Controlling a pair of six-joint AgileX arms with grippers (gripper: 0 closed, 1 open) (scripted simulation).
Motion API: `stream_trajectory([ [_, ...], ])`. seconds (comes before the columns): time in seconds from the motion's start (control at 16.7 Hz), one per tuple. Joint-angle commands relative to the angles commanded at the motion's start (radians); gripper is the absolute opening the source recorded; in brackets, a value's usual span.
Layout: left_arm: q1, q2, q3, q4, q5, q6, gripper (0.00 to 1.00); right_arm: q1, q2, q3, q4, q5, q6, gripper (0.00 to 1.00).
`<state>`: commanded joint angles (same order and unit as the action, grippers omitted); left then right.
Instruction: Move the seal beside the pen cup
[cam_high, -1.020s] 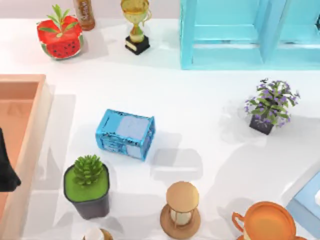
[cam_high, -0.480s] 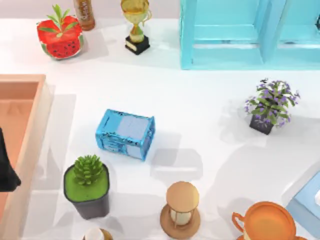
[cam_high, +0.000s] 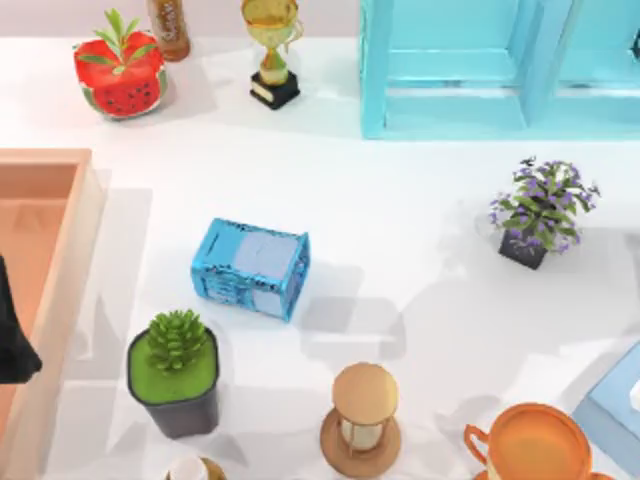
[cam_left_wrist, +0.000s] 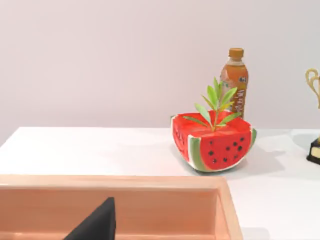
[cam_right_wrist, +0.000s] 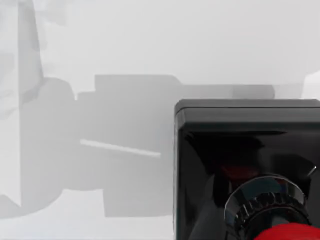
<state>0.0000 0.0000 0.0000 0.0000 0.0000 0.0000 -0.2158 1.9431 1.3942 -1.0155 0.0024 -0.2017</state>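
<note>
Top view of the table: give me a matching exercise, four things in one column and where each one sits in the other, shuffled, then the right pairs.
Things
1. pen cup
2. trophy
3. purple flower pot
4. hourglass

Places
A. right side of the table
B. near edge, below the centre
C. left of centre, above the succulent
D. far edge, beside the watermelon planter

Pairs: 1-C, 2-D, 3-A, 4-B
</note>
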Motion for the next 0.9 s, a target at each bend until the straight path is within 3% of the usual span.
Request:
stream_trajectory([
  [0.48,0.000,0.000,0.000,0.000,0.000,0.000,1.00,0.299,-0.079,0.326,-0.423,-0.001,0.300,0.00],
  [0.9,0.000,0.000,0.000,0.000,0.000,0.000,1.00,0.329,-0.088,0.357,-0.454,-0.003,0.335,0.00],
])
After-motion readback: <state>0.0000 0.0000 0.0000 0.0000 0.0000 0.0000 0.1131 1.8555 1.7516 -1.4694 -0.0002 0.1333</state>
